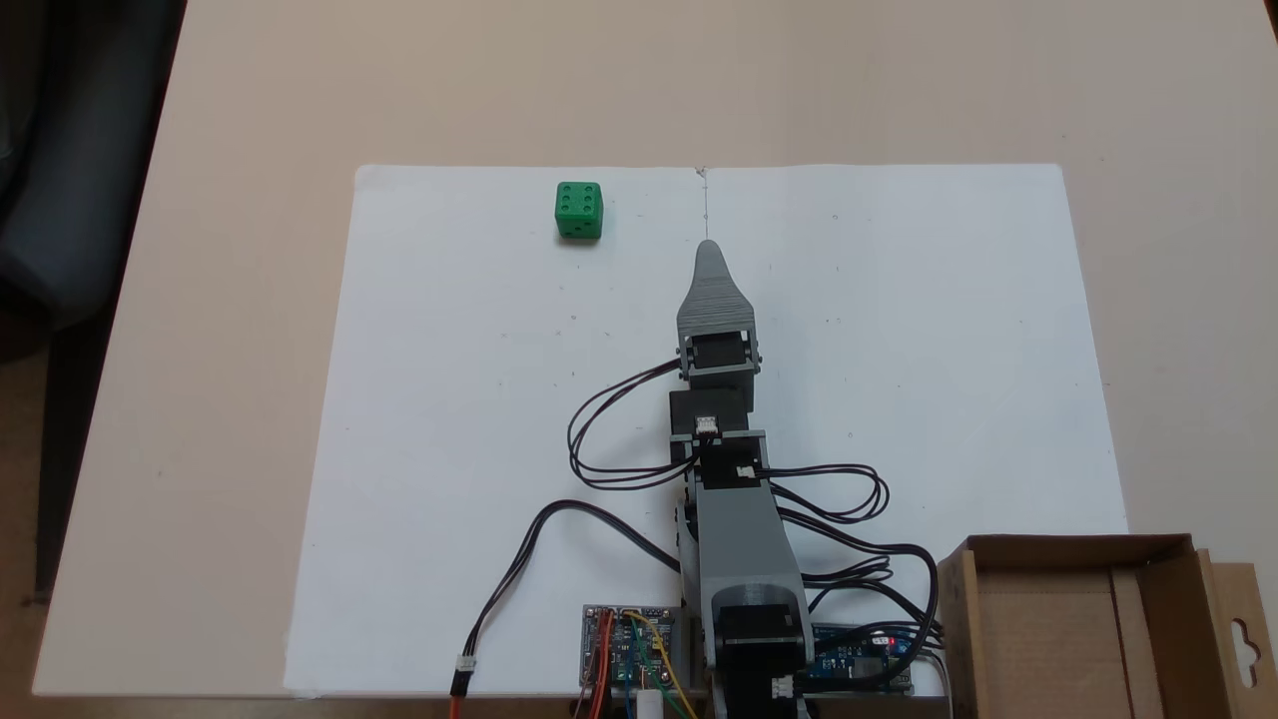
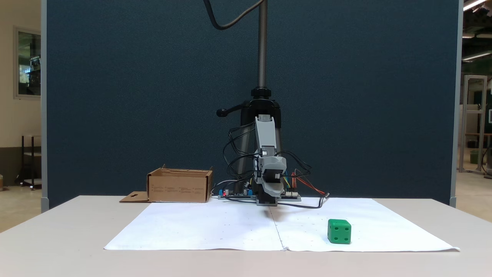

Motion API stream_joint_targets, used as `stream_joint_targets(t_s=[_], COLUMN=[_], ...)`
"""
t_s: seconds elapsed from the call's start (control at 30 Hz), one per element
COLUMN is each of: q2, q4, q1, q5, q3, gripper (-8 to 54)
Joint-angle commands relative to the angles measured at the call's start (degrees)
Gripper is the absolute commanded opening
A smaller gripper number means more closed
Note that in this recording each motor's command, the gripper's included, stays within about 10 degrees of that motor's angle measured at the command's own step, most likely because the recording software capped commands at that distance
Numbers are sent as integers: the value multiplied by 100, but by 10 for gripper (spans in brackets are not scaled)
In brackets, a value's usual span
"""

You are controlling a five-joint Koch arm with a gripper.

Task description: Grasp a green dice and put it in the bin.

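Dice (image 1: 579, 211) sits free on white paper (image 1: 449, 419), eleven o'clock of the tool (image 1: 708, 250), well apart, tool partly open, bin (image 1: 1058, 639) at five o'clock, table (image 1: 250, 300) beneath.

A dark blue partition panel (image 2: 134, 96) stands behind the beige table (image 2: 57, 246), directly behind the gripper (image 2: 273, 189). Left of it in that fixed view, a cream wall carries a framed window (image 2: 27, 61) above a low shelf unit (image 2: 30, 161). To the right, ceiling strip lights (image 2: 473, 4) glow over a pale floor (image 2: 471, 200).
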Motion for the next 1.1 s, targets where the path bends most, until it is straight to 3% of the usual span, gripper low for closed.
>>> stream_joint_targets(t_s=[0.0,0.27,0.5,1.07], q2=[633,642,624,606], q4=[-396,-1345,-1125,5518], q1=[-18,193,79,79], q5=[264,229,185,185], q3=[255,396,308,-3850], gripper=[425,453,429,432])
